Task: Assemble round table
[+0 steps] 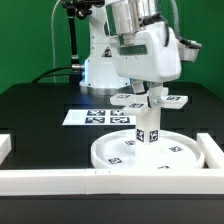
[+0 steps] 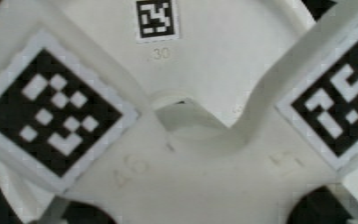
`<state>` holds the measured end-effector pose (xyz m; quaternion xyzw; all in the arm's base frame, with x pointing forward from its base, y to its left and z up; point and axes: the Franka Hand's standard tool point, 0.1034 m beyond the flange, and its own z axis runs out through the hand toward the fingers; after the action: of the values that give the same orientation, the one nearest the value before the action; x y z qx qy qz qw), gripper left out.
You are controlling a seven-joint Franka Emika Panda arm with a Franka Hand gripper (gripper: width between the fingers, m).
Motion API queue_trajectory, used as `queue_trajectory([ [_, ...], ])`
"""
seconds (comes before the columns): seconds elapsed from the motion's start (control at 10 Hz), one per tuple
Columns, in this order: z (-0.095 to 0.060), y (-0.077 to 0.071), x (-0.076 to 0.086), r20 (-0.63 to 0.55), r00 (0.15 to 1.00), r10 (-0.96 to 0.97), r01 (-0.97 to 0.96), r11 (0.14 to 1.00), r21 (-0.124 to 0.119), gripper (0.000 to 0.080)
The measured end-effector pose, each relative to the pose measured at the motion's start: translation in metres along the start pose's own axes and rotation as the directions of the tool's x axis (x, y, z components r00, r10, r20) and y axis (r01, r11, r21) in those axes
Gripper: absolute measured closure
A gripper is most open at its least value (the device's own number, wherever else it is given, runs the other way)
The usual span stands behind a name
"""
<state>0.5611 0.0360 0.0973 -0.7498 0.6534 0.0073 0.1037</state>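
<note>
The bench (image 1: 40,105) is matte black, backed by a green wall, with long white border bars (image 1: 60,178) along its near edge and at both sides. The marker board (image 1: 97,117) lies flat behind the work area. The large flat disc (image 1: 150,150) rests on the bench against the front bar, and the short cylinder leg (image 1: 148,124) stands upright on its middle, tags showing. The gripper (image 1: 152,97) hangs directly above the leg; the jaws grip a cross-shaped piece. Only the exterior view shows the room and arm. The wrist view shows instead the cross-shaped piece (image 2: 194,140) up close, its white arms carrying tags, filling most of the frame.
</note>
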Motion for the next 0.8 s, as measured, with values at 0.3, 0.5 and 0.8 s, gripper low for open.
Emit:
queue_trajectory([
  [0.3, -0.0001, -0.0028, 0.0011, 0.01, 0.962, 0.273, -0.273, 0.961, 0.04, 0.0344],
  [0.5, -0.0004, -0.0034, 0.0017, 0.022, 0.906, 0.423, -0.423, 0.905, 0.045, 0.0344],
  [0.8, 0.0, -0.0036, -0.0004, 0.034, 0.886, 0.462, -0.463, 0.885, 0.046, 0.0275],
])
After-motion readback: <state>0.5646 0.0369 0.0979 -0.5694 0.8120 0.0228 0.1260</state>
